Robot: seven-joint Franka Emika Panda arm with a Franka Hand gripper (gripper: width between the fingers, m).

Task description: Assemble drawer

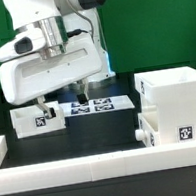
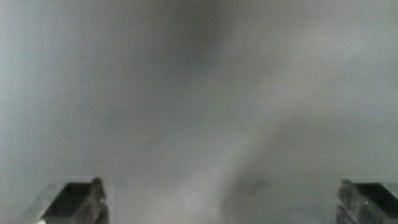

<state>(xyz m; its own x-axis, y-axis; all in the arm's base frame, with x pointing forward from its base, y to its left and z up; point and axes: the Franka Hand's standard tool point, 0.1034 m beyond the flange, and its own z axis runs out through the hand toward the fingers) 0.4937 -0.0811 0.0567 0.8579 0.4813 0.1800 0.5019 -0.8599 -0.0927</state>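
The housing, a tall white plastic box, stands upright on the dark desk at the exterior view's right. Its top is open and it has a black-and-white square tag on its front face. A small rounded knob juts out low on its left side. Well apart, at the exterior view's left, a smaller white open-top tray sits level with a tag facing front.

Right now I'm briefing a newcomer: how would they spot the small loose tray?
Start at the robot's gripper above the table. Below it, toward the exterior view's left, sits the small tray. It is lower than the tall housing at that view's right, and boxy, unlike the flat marker board beside it.
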